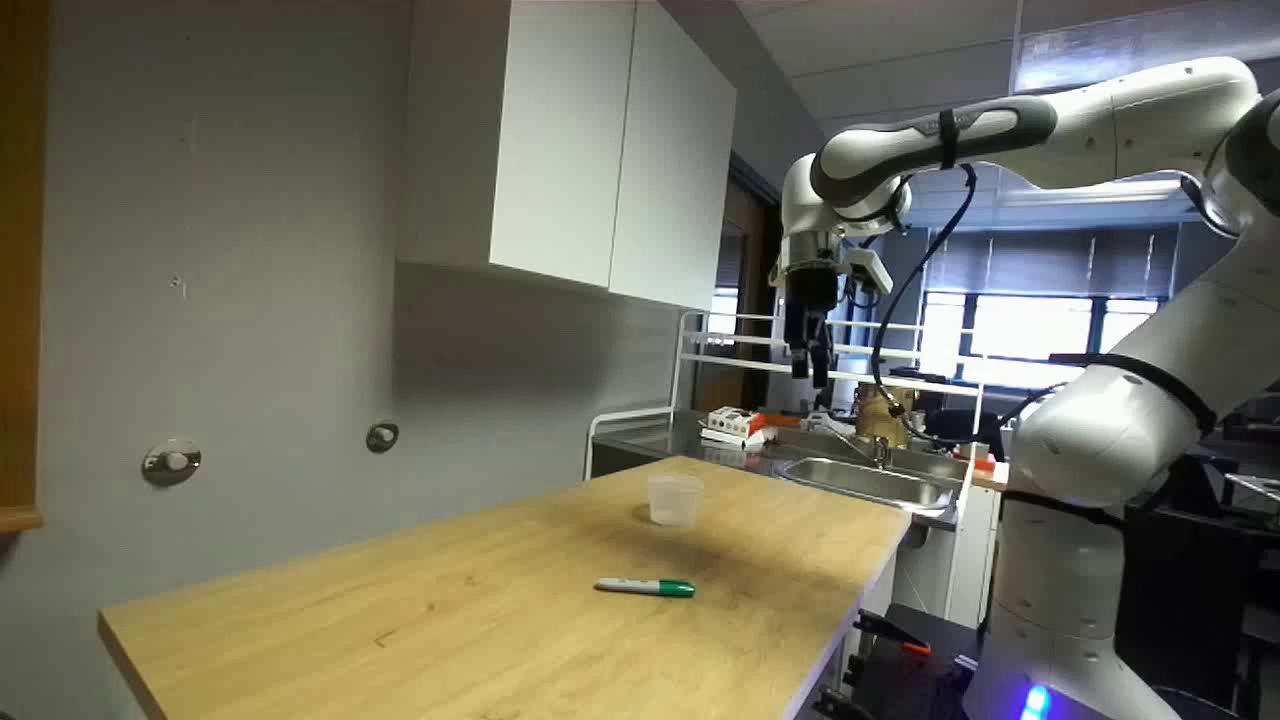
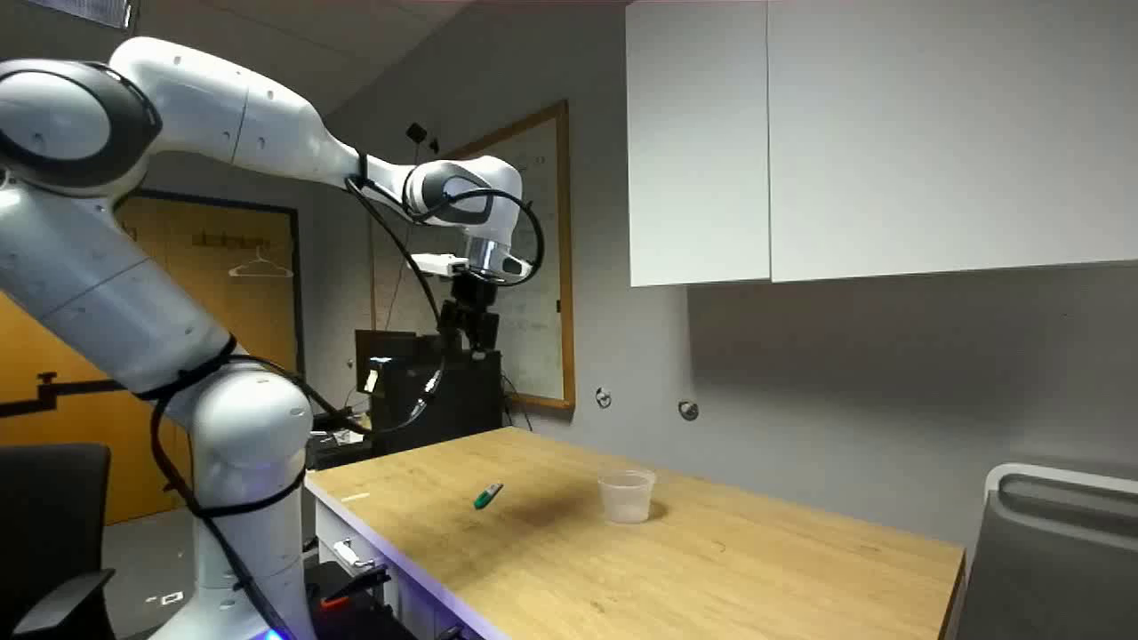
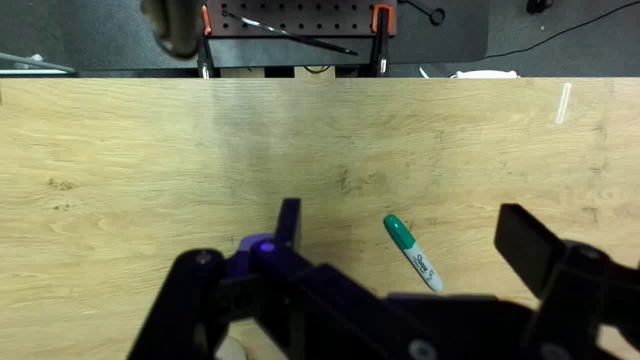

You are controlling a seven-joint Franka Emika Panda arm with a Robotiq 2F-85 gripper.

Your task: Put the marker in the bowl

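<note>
The marker [image 1: 644, 587], grey-white with a green cap, lies flat on the wooden table. It also shows in an exterior view [image 2: 488, 496] and in the wrist view [image 3: 414, 253], between the two fingers in the picture. The bowl [image 1: 675, 500], a small translucent whitish cup, stands upright on the table. It also shows in an exterior view [image 2: 628, 497]. In the wrist view a pale rounded edge, likely the bowl [image 3: 230, 349], shows at the bottom, mostly hidden by the gripper. My gripper [image 3: 400, 220] is open and empty, high above the table; both exterior views show it [image 1: 810, 375] [image 2: 469, 345].
The wooden table [image 1: 480, 620] runs along a wall. A white wall cabinet [image 2: 933, 133] hangs above it. A metal sink [image 1: 870, 482] lies past the table's end. Black clamps with orange tips [image 3: 382, 40] stand at the table edge by the robot base. A white strip [image 3: 563, 103] lies on the table.
</note>
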